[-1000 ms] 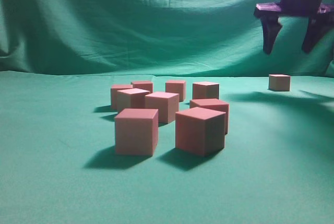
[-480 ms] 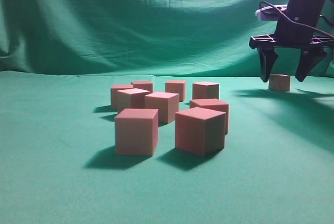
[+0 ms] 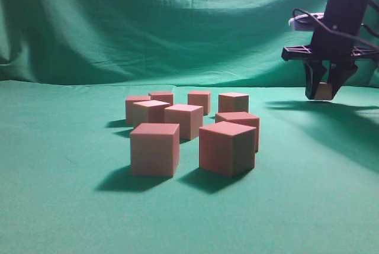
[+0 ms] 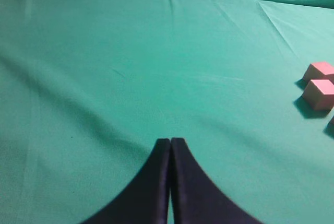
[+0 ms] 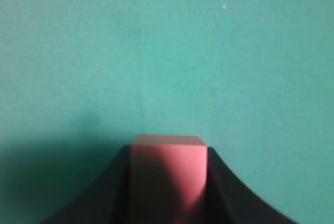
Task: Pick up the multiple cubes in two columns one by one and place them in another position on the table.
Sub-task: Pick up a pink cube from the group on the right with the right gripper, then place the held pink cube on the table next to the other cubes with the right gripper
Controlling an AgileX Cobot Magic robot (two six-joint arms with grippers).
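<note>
Several pink cubes [image 3: 189,121] stand in two columns on the green cloth at the middle of the exterior view. My right gripper [image 3: 323,91] is at the far right, down at the cloth, shut on a single pink cube [image 3: 323,91]; the right wrist view shows that cube [image 5: 168,174] clamped between the two black fingers [image 5: 168,182]. My left gripper [image 4: 170,143] is shut and empty over bare cloth, out of the exterior view. Three cubes [image 4: 319,86] show at the right edge of the left wrist view.
A green cloth [image 3: 59,177] covers the table and hangs as a backdrop [image 3: 148,23] behind. The right arm's cable and black body [image 3: 346,5] rise at the upper right. The arm's shadow lies on the cloth at the right.
My right gripper came down from high at the upper right, straddled the lone cube at the far right, and its fingers closed on it. The clustered cubes have not moved.
</note>
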